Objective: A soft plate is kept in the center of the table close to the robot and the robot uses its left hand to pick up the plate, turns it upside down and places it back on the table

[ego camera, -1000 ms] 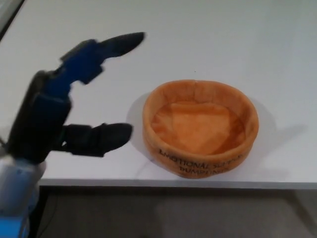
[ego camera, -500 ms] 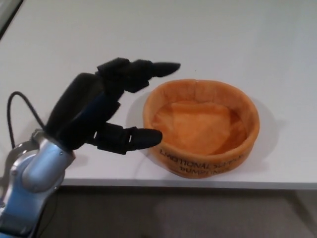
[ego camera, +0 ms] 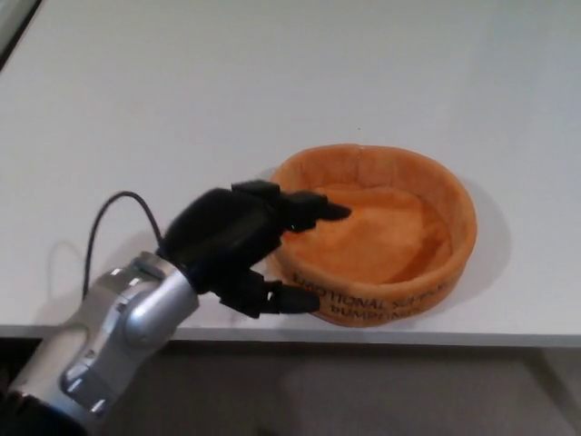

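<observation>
Soft plate (ego camera: 381,232): orange, round, with a raised padded rim; upright, opening facing up. Positioned on the white table (ego camera: 182,91), close to the near edge, slightly right of centre in the head view. Black lettering printed on the outer wall at the near side, partly blurred and partly covered.

Left hand (ego camera: 245,245): black, entering from the lower left on a silver forearm (ego camera: 118,331). Located at the plate's left near rim. Upper fingers (ego camera: 313,209) extended over the rim, tips above the plate's inner floor. Thumb (ego camera: 290,298) extended along the outside of the near wall, over the left end of the lettering. Rim section positioned between fingers and thumb. Opening wide, straddling the wall; firm contact on the fabric not confirmable from this view. Plate wall shape undistorted; base flat on the table.

Black cable (ego camera: 109,213): looped above the wrist, over the table surface.

Right hand: not in view.

Below the table edge: dark floor area, no detail resolvable.
</observation>
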You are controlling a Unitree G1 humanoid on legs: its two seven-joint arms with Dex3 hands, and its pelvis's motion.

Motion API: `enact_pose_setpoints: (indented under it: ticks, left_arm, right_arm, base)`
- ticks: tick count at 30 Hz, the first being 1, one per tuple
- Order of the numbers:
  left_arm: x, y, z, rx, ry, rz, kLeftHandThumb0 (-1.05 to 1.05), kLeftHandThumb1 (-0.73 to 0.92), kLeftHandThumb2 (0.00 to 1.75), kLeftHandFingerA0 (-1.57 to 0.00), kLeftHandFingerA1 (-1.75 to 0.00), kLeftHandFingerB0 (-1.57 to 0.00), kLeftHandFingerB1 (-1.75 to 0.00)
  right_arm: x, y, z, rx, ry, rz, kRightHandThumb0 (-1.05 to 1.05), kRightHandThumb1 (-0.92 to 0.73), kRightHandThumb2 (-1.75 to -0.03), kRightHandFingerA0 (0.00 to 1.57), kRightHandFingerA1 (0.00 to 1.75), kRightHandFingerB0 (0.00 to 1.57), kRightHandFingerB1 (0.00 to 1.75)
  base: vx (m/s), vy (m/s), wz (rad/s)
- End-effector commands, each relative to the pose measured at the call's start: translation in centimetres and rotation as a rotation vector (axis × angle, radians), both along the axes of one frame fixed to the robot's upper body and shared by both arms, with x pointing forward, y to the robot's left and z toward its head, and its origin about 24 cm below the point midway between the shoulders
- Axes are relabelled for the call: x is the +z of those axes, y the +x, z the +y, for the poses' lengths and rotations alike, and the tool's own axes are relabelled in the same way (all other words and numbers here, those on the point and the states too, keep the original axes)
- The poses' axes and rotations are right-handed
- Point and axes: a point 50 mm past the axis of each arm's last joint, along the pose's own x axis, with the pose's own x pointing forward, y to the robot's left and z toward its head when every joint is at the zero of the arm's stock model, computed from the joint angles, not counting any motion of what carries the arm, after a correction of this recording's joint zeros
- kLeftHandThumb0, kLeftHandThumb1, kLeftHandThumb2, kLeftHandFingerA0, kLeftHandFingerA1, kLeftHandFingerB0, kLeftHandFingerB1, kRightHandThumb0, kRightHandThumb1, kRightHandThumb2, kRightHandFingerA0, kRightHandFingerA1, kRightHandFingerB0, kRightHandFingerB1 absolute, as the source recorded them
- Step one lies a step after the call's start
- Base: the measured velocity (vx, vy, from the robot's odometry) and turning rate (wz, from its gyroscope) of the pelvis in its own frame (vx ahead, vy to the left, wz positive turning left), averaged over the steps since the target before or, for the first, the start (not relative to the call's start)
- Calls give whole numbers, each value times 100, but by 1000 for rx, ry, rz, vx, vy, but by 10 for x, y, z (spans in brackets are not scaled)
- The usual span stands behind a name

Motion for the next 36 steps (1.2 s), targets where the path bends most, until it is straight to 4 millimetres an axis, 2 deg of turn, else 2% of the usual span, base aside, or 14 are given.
enact_pose_setpoints:
  ticks: [1, 9, 12, 13, 16, 22, 23, 26, 28, 31, 32, 33, 34, 36]
  left_arm:
    - [-31, -4, -3, 55, 155, 7, -90, 73, 63, -31, -36, -31, -32]
    - [-60, -13, -5, -4, 355, 23, -92, 76, 64, -31, -35, -30, -31]
    - [-68, -15, -9, -56, 424, 2, -97, 64, 72, -34, -39, -32, -35]
    - [-69, -15, -12, -71, 447, -7, -93, 76, 64, -36, -37, -35, -32]
    - [-72, -17, -19, -114, 513, -30, -91, 76, 64, -37, -36, -35, -32]
    - [-70, -12, -29, -149, 621, -80, -91, 79, 65, -33, -37, -30, -31]
    - [-67, -9, -31, -146, 629, -97, -95, 67, 76, -33, -42, -27, -35]
    - [-61, -5, -33, -136, 638, -132, -94, 65, 77, -34, -42, -27, -35]
    - [-56, -1, -35, -125, 649, -171, -86, 76, 64, -43, -40, -33, -32]
    - [-52, 3, -37, -97, 665, -264, -81, 76, 63, -66, -59, -50, -40]
    - [-52, 4, -38, -83, 639, -298, -77, 55, 88, -78, -98, -67, -74]
    - [-52, 4, -38, -77, 628, -312, -77, 55, 88, -78, -98, -67, -74]
    - [-51, 4, -38, -80, 620, -321, -68, 69, 61, -84, -100, -76, -70]
    - [-50, 4, -39, -72, 584, -337, -60, 65, 60, -93, -109, -86, -74]
  right_arm:
    - [5, 1, -7, 12, -21, -19, -67, -87, -67, 40, 47, 32, 31]
    - [5, 0, -8, 34, -41, -3, -68, -89, -67, 40, 44, 30, 30]
    - [6, 0, -9, 34, -41, -6, -67, -88, -67, 40, 44, 30, 30]
    - [6, 0, -9, 33, -35, -4, -68, -88, -67, 40, 44, 31, 30]
    - [5, 1, -8, 38, -41, -4, -67, -88, -67, 42, 44, 32, 30]
    - [4, 2, -7, 44, -25, -1, -67, -87, -67, 43, 44, 32, 31]
    - [5, 3, -7, 44, -28, -4, -66, -88, -67, 44, 44, 33, 31]
    - [5, 5, -7, 48, -35, -13, -66, -88, -67, 43, 44, 33, 31]
    - [4, 5, -7, 46, -20, -4, -68, -88, -67, 42, 44, 32, 31]
    - [5, 5, -7, 53, -50, -14, -68, -89, -67, 44, 43, 33, 31]
    - [5, 5, -7, 58, -51, -16, -68, -89, -67, 43, 43, 32, 31]
    - [5, 5, -7, 61, -50, -17, -68, -89, -67, 43, 43, 32, 31]
    - [4, 5, -7, 58, -44, -9, -69, -88, -67, 43, 43, 32, 31]
    - [4, 5, -7, 60, -45, -12, -68, -88, -67, 43, 43, 32, 31]
  base:
    - [0, 0, 0]
    - [0, 0, 0]
    - [0, 0, 0]
    - [0, 0, 0]
    - [0, 0, 0]
    - [0, 0, 0]
    - [0, 0, 0]
    - [0, 0, 0]
    - [0, 0, 0]
    - [0, 0, 0]
    - [0, 0, 0]
    - [0, 0, 0]
    - [0, 0, 0]
    - [0, 0, 0]
